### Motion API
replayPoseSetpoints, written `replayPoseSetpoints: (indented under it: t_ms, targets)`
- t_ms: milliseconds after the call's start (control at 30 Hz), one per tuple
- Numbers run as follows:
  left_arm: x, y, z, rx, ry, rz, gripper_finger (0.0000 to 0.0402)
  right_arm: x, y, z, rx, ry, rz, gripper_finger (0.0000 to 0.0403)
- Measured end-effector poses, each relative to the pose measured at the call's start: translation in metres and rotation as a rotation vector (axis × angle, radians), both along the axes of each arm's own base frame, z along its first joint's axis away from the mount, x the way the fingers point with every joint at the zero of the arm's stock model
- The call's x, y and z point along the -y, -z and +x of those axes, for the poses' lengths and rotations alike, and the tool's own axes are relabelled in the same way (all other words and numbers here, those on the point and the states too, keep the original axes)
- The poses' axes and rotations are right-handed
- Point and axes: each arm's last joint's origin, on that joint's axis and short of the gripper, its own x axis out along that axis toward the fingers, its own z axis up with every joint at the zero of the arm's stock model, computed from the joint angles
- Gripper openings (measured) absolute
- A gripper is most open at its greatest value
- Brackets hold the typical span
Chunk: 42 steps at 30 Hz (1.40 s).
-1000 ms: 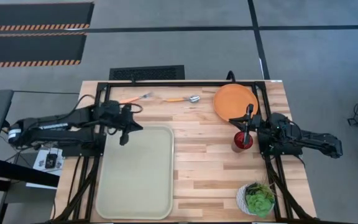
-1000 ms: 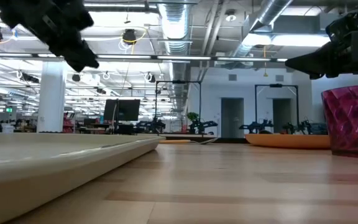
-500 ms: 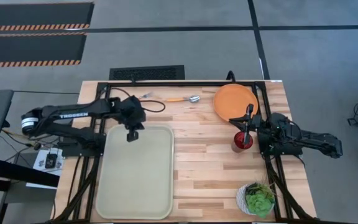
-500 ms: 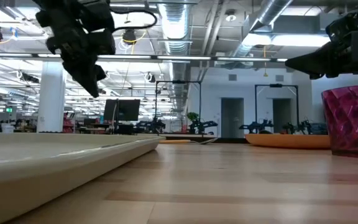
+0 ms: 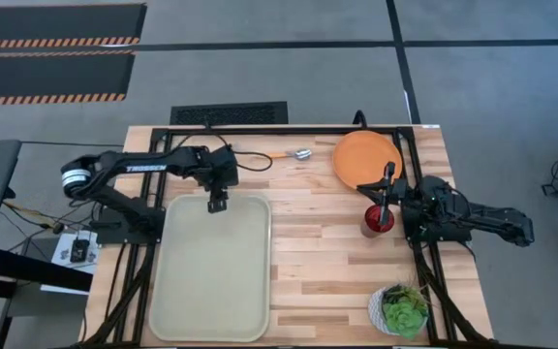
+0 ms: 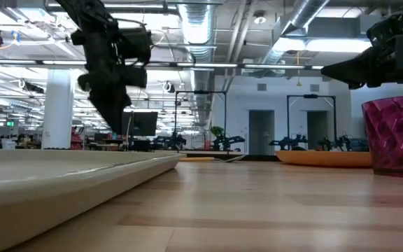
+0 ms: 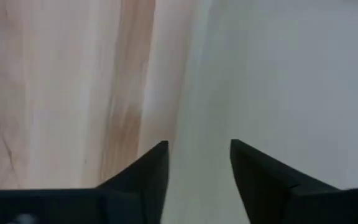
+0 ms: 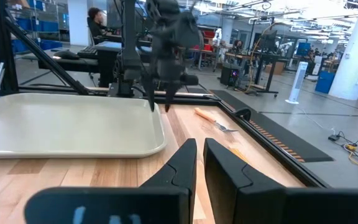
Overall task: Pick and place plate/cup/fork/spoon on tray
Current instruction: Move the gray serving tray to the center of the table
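The beige-green tray point(image 5: 211, 281) lies on the table's left half; it also shows in the low view point(image 6: 61, 168). My left gripper point(image 5: 218, 204) hangs open and empty over the tray's far rim point(image 7: 185, 93), fingers pointing down. The spoon point(image 5: 289, 153) lies near the far edge. My left arm hides the fork in the high view. The orange plate point(image 5: 366, 157) lies at the far right. The dark red cup point(image 5: 377, 221) stands in front of it. My right gripper point(image 5: 384, 199) is slightly open and empty just above the cup point(image 6: 397, 136).
A white pot with a green plant point(image 5: 400, 310) stands at the near right corner. Bare wood lies between the tray and the cup. A black frame runs along the table's far edge and sides. The right wrist view shows the fork point(image 8: 211, 118) beyond the tray's corner.
My left gripper has swung toward the table's right edge, still over the tray's far rim, and has come down. The left arm now covers the fork in the high view.
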Motion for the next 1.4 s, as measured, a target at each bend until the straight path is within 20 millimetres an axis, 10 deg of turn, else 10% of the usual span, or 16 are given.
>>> replayPoseSetpoints:
  t_ms: [1100,1400]
  targets:
    - [-0.033,0.051,-0.007,-0.180,0.044,-0.175,0.0191,0.000,0.000,0.000,-0.001,0.001,0.000,0.0056]
    - [-0.033,0.052,-0.008,-0.190,0.073,-0.177,0.0093,0.000,0.000,0.000,-0.001,0.001,0.000,0.0056]
